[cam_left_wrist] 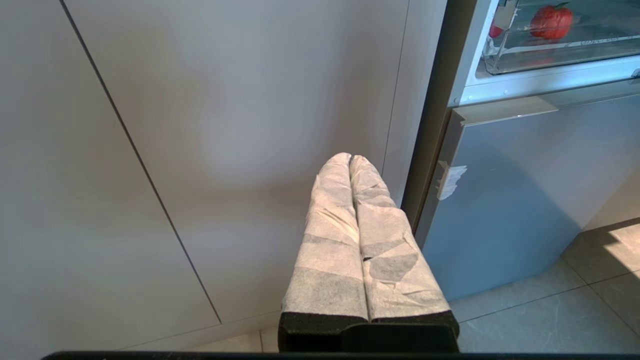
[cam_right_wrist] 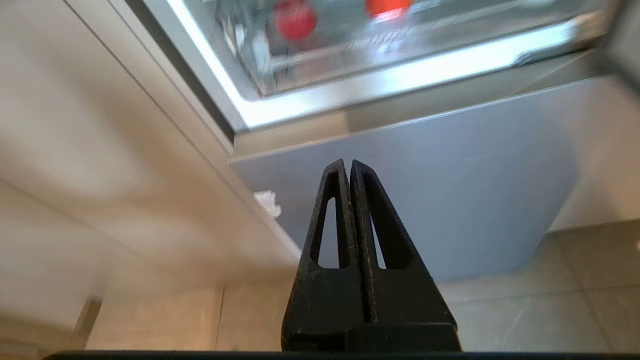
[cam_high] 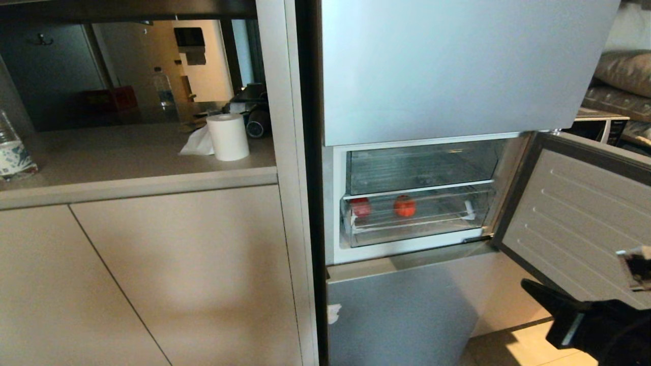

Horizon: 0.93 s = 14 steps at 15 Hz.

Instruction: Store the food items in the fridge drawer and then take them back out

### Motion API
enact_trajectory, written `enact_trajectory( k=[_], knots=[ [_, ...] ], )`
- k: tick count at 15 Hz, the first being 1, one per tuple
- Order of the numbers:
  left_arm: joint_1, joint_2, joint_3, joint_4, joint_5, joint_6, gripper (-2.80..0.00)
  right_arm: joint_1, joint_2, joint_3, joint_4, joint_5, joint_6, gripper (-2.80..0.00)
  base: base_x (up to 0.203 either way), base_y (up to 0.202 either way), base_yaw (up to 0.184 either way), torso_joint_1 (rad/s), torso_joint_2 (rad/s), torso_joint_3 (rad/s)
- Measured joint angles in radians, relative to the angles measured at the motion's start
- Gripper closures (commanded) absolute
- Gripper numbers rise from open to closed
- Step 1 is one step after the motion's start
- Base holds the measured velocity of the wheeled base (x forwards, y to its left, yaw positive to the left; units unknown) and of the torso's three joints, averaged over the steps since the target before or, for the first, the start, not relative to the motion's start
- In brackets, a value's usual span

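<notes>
a roll of white paper [cam_high: 228, 137] stands on the beige worktop [cam_high: 127, 152], with a crumpled tissue [cam_high: 197, 146] touching its left side. a clear plastic bottle [cam_high: 12, 150] sits at the worktop's far left edge. plain cabinet doors [cam_high: 152, 274] run below, and pale floor tiles [cam_left_wrist: 550, 315] lie beneath.
</notes>
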Motion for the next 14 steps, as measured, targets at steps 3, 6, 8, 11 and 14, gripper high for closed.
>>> enact_trajectory(
  k=[3, 6, 8, 11, 14],
  knots=[
    [0.000, 0.000, 0.000, 0.000, 0.000, 0.000, 0.00, -0.002, -0.255, 0.044, 0.158, -0.083, -0.008, 0.00, 0.000, 0.000, 0.000, 0.000, 0.00, 0.000],
    [0.000, 0.000, 0.000, 0.000, 0.000, 0.000, 0.00, -0.004, -0.516, 0.038, 0.412, -0.122, -0.051, 0.00, 0.000, 0.000, 0.000, 0.000, 0.00, 0.000],
    [0.000, 0.000, 0.000, 0.000, 0.000, 0.000, 0.00, -0.035, -0.675, 0.034, 0.574, -0.111, -0.149, 0.00, 0.000, 0.000, 0.000, 0.000, 0.00, 0.000],
    [0.000, 0.000, 0.000, 0.000, 0.000, 0.000, 0.00, -0.219, -0.866, 0.046, 0.782, 0.005, -0.330, 0.00, 0.000, 0.000, 0.000, 0.000, 0.00, 0.000],
    [0.000, 0.000, 0.000, 0.000, 0.000, 0.000, 0.00, -0.373, -1.016, 0.065, 0.956, 0.161, -0.406, 0.00, 0.000, 0.000, 0.000, 0.000, 0.00, 0.000]
  ],
)
